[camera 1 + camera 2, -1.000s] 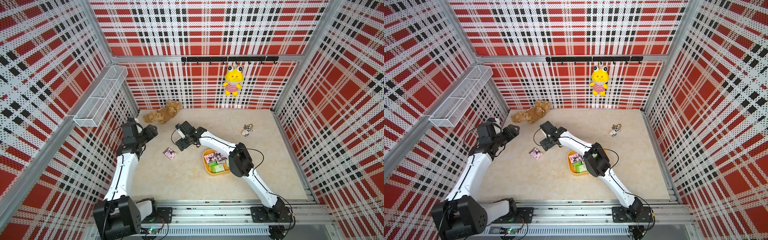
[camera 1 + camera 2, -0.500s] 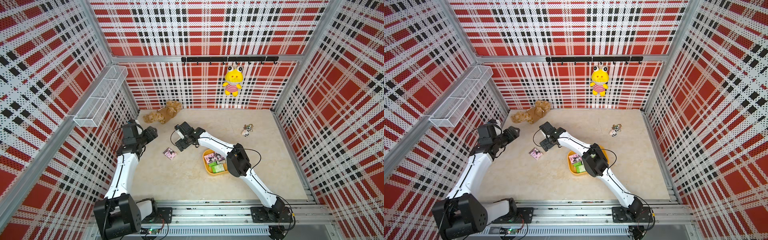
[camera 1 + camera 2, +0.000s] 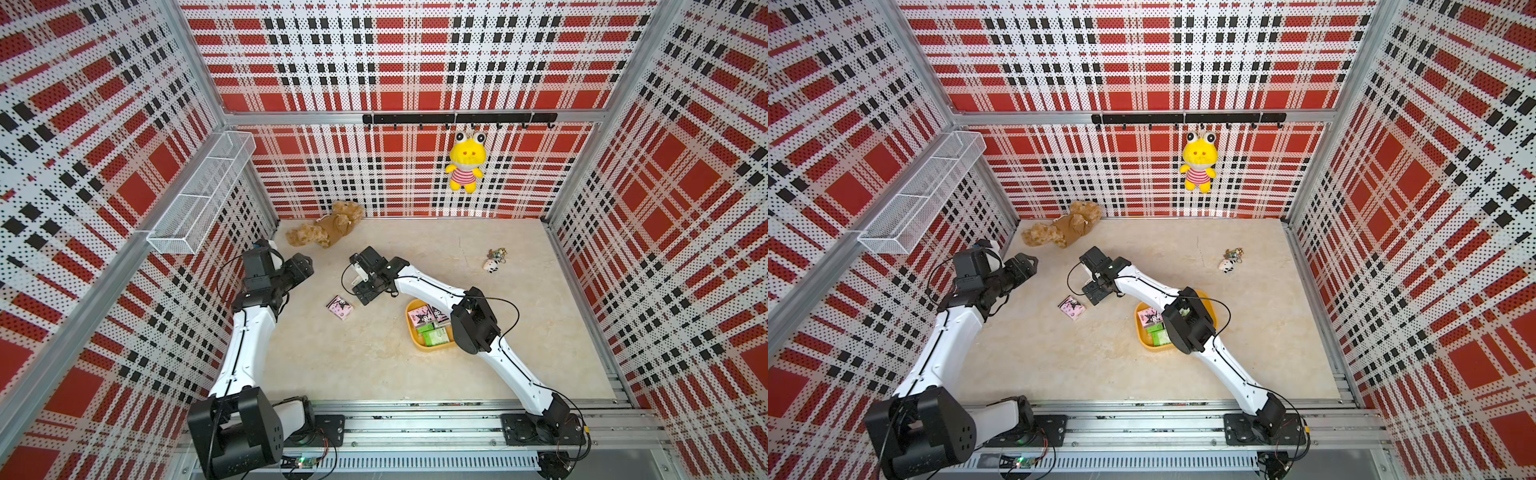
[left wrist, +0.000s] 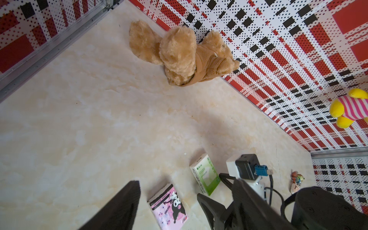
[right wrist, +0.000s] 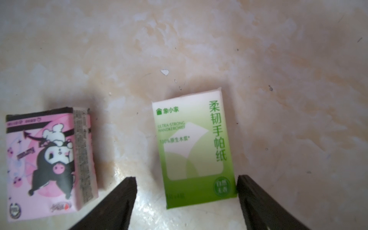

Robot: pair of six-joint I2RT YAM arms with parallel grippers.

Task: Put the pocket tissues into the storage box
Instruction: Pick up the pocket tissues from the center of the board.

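A green-and-white pocket tissue pack point(image 5: 195, 151) lies flat on the table between the fingers of my right gripper point(image 5: 186, 179). The jaws stand open; one finger sits at the pack's corner and the other is apart from it. In both top views this pack is hidden under the right gripper point(image 3: 365, 291) point(image 3: 1094, 291). A pink pack with a black cartoon point(image 3: 340, 306) point(image 5: 47, 159) lies beside it. The yellow storage box point(image 3: 411, 328) point(image 3: 1139, 332) holds pink and green packs, partly covered by my right arm. My left gripper point(image 3: 305, 266) point(image 4: 185, 182) hovers open and empty near the left wall.
A brown teddy bear point(image 3: 328, 228) lies at the back wall. A yellow frog plush point(image 3: 465, 162) hangs from the hook rail. A small black-and-white keychain toy point(image 3: 492, 264) lies at the back right. A white wire basket point(image 3: 203, 195) is fixed to the left wall.
My right gripper's jaws have narrowed around the green pack and the arm has settled slightly lower. The left arm has hardly moved.
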